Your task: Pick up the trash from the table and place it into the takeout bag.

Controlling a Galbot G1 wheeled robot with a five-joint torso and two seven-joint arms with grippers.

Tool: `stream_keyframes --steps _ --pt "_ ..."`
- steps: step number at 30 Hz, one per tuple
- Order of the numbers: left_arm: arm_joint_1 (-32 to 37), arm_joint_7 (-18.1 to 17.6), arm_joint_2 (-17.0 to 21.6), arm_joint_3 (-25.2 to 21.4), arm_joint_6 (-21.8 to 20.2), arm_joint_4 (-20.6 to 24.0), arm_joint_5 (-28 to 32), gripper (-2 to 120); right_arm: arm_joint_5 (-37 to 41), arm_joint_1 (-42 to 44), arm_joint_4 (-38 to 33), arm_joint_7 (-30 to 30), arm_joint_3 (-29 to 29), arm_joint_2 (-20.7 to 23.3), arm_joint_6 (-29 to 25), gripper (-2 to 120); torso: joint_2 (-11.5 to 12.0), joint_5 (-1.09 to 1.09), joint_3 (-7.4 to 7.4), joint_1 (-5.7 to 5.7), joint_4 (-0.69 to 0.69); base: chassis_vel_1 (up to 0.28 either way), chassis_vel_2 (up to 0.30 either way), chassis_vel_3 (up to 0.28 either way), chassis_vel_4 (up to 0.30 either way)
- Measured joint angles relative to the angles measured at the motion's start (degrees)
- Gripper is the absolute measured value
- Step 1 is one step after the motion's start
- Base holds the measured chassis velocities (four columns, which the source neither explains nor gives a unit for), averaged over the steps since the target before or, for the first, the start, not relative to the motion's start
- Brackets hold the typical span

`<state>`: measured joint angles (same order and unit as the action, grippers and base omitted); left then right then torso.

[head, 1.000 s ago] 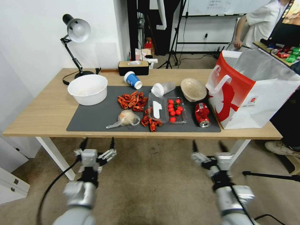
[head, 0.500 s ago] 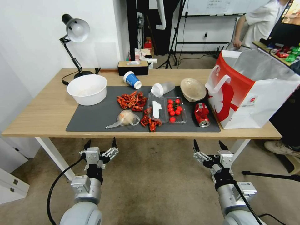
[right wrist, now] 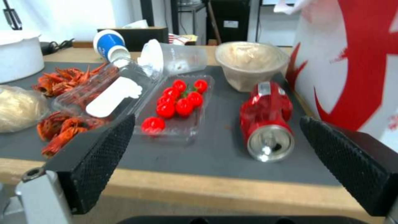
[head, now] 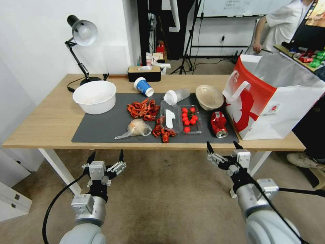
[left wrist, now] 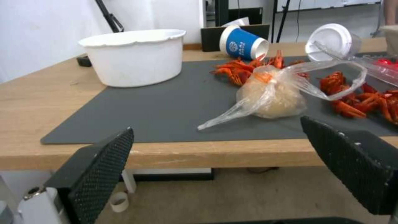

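On the dark mat [head: 101,128] of the table [head: 44,122] lie a red soda can [head: 219,124] [right wrist: 267,115], a tan bowl [head: 209,97] [right wrist: 251,63], a white-lidded cup [head: 176,96] on its side and a small clear plastic bag [head: 137,128] [left wrist: 269,96], with a tipped blue cup just behind the mat. The red-and-white takeout bag [head: 271,98] stands open at the table's right end. My left gripper [head: 105,156] [left wrist: 216,125] is open below the front edge, facing the plastic bag. Open too, my right gripper [head: 221,145] [right wrist: 217,118] sits just short of the edge, facing the can.
A large white bowl [head: 95,96] stands at the mat's left, with red crayfish shells [head: 144,109] and a clear box of tomatoes [head: 189,118] in the middle. A desk lamp [head: 81,34] and a tissue box [head: 145,73] are at the back.
My right gripper has risen and moved forward toward the table's front edge near the can. The left gripper has stayed about where it was.
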<state>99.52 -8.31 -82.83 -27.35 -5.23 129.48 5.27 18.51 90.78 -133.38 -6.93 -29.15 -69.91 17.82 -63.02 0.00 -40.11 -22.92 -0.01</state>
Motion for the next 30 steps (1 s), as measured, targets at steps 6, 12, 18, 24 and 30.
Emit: stream_keyframes --steps 6,12,18,24,30 --pt "0.17 0.18 -0.25 0.26 -0.28 -0.53 -1.12 100 7.12 -9.61 3.24 -3.11 0.51 6.14 4.19 100 0.00 0.02 0.00 0.00 0.02 0.000 0.000 0.000 0.000" --pt "0.20 0.27 -1.23 0.63 -0.30 -0.74 -2.41 100 11.81 -18.44 6.82 -5.93 3.66 9.67 8.12 100 0.00 0.01 0.00 0.00 0.01 0.000 0.000 0.000 0.000" --pt "0.31 0.94 -2.27 0.51 -0.20 -1.78 -4.41 100 20.44 -32.53 14.46 -14.78 10.83 12.86 16.69 100 0.00 0.00 0.00 -0.01 0.02 0.000 0.000 0.000 0.000" --pt "0.29 1.15 -2.93 0.38 0.15 -2.50 -5.49 100 26.75 -40.63 20.00 -21.99 15.12 11.74 22.45 100 0.00 -0.01 0.00 -0.01 0.02 0.000 0.000 0.000 0.000" --pt "0.48 1.15 -2.97 -0.54 0.53 -2.68 -6.12 100 30.27 -44.94 24.02 -27.51 17.95 10.59 24.59 100 0.00 0.00 -0.01 -0.01 0.01 0.000 0.000 0.000 0.000"
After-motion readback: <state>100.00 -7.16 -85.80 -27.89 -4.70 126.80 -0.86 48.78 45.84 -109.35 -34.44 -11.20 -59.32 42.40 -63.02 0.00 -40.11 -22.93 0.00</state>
